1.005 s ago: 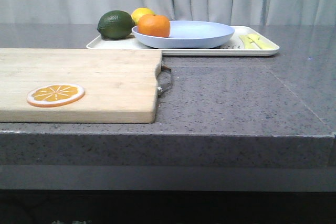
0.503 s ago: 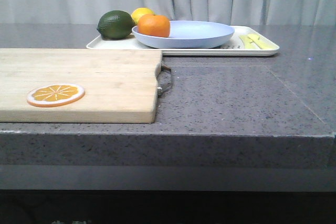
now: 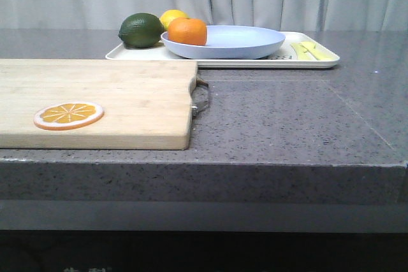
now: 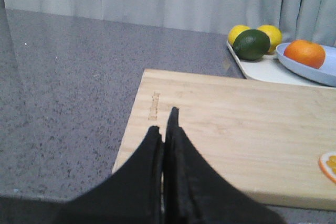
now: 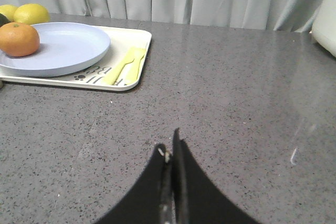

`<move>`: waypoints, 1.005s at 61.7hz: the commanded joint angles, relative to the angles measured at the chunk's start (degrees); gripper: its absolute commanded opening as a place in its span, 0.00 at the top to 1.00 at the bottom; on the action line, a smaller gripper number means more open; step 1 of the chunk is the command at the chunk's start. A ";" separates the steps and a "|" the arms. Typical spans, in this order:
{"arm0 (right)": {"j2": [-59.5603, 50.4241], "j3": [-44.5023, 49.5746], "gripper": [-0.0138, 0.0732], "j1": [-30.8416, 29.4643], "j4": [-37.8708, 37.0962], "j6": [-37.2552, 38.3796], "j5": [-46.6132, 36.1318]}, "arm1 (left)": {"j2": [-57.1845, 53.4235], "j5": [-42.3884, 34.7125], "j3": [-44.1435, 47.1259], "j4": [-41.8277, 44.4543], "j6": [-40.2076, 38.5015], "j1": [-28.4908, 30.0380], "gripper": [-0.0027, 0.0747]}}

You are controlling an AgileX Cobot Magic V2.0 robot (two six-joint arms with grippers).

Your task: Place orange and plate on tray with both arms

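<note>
The grey speckled bench (image 3: 287, 119) is carrying everything. The wooden board (image 3: 95, 100) is lying at the near left, its metal handle (image 3: 201, 97) pointing right. The tray (image 3: 312, 62) is sitting at the far side, well apart from the board's front edge. The plate (image 3: 236, 42) is resting on the tray, taking up its middle. The lime (image 3: 140, 30) is sitting on the tray's left end, beside the plate. The orange (image 3: 187, 31) is lying inside the plate at its left edge, close to the lime. A lemon (image 3: 172, 17) is showing behind the orange; the left wrist view is showing two. A slice (image 3: 68, 115) is lying flat on the board near its front left. A yellow fork (image 5: 126, 65) is lying on the tray's right end.

Left tool (image 4: 165, 124): fingers pressed together, holding nothing, hanging over the board. Right tool (image 5: 170, 148): fingers pressed together, holding nothing, hanging over bare bench, away from the tray.
</note>
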 commanded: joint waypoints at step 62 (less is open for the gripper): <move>0.46 -1.32 0.97 -0.14 0.01 -0.57 -4.81 | -1.21 -9.49 6.04 -0.62 -0.29 0.19 0.99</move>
